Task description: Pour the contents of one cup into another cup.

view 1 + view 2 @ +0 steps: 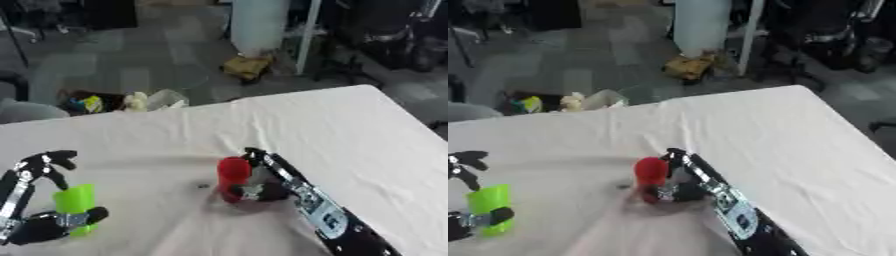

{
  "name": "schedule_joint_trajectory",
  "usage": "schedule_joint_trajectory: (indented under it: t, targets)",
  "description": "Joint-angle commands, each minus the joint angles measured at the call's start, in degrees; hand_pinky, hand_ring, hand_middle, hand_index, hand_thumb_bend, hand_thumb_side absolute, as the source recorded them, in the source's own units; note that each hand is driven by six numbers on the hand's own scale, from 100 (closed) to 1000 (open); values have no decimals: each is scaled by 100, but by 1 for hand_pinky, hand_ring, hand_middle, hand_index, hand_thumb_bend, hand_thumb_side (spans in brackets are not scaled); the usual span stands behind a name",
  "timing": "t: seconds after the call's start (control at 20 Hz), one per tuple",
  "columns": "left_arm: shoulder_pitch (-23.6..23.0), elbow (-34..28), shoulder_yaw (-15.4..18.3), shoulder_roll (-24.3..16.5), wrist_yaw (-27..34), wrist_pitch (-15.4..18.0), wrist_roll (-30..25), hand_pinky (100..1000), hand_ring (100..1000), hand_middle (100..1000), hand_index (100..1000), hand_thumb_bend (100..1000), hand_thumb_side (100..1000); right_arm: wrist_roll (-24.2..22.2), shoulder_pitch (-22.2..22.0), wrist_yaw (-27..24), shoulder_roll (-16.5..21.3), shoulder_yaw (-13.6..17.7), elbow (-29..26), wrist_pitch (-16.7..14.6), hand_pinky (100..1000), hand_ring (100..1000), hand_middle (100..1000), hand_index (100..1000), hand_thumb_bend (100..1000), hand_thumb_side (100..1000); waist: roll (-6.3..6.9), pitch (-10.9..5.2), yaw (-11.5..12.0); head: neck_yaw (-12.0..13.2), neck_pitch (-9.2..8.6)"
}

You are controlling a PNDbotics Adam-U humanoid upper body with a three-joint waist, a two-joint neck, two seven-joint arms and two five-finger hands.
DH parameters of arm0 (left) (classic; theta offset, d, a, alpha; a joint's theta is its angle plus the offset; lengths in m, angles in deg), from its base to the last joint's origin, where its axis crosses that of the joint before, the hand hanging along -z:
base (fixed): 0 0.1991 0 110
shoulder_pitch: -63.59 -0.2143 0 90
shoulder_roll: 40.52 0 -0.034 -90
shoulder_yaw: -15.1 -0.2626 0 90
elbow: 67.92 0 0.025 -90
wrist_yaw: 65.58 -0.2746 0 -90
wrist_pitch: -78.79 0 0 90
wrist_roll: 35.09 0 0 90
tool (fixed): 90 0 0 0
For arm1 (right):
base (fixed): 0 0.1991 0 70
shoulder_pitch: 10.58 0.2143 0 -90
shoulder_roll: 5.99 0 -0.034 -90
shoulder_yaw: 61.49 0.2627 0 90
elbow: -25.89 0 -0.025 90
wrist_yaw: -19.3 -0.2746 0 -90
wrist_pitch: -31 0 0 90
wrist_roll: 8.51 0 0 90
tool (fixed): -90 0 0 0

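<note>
A red cup (pixel 233 177) stands upright near the middle of the white table (pixel 332 130). My right hand (pixel 267 184) is beside it on its right, fingers and thumb curled round the cup. A bright green cup (pixel 75 207) stands upright at the lower left. My left hand (pixel 35 200) brackets it: the fingers arch above and behind the cup, the thumb lies against its lower front. What either cup holds cannot be seen.
The white cloth is rumpled around the red cup, with a small dark speck (pixel 203 186) just left of it. Beyond the far table edge lie a grey floor, a box of coloured items (pixel 92 102) and a white column (pixel 258 25).
</note>
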Motion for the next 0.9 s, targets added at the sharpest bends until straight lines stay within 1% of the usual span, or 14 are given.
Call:
schedule_joint_trajectory:
  t: [0.05, 0.25, 0.4, 0.45, 0.5, 0.7, 0.9]
  targets:
    - [-29, -382, 82, -120, 70, 8, 18, 631, 452, 588, 797, 986, 512, 48, -87, -3, 233, 110, 3, 54, 817, 1000, 429, 740, 693, 617, 11, -57, -28, -15, -22]
    - [-325, -1033, 281, -281, 396, -110, 66, 632, 453, 588, 796, 987, 532, 137, -192, -105, 347, 192, -204, 80, 816, 1000, 429, 736, 693, 629, -1, -66, -11, -28, -16]
    - [-628, -1459, 468, -364, 652, -253, 94, 631, 452, 586, 796, 973, 553, 230, -319, -289, 453, 295, -496, 115, 816, 1000, 428, 732, 693, 639, -17, -72, -2, -34, -13]
    - [-734, -1548, 531, -382, 724, -313, 97, 633, 452, 588, 796, 971, 560, 260, -368, -355, 496, 333, -616, 130, 815, 1000, 431, 730, 648, 766, -24, -75, 1, -37, -8]
    - [-842, -1617, 595, -388, 771, -376, 101, 634, 453, 588, 796, 972, 568, 296, -421, -425, 541, 377, -752, 146, 815, 1000, 430, 730, 693, 644, -35, -77, 4, -38, -2]
    - [-1208, -1747, 828, -332, 956, -506, 110, 640, 457, 593, 795, 976, 598, 439, -613, -690, 716, 567, -1353, 240, 815, 1000, 437, 727, 693, 653, -74, -81, 1, -32, 12]
    - [-1438, -1820, 979, -246, 1019, -522, 93, 640, 458, 594, 795, 977, 613, 543, -764, -916, 871, 716, -1949, 331, 814, 1000, 443, 727, 694, 659, -110, -96, 8, -25, 25]
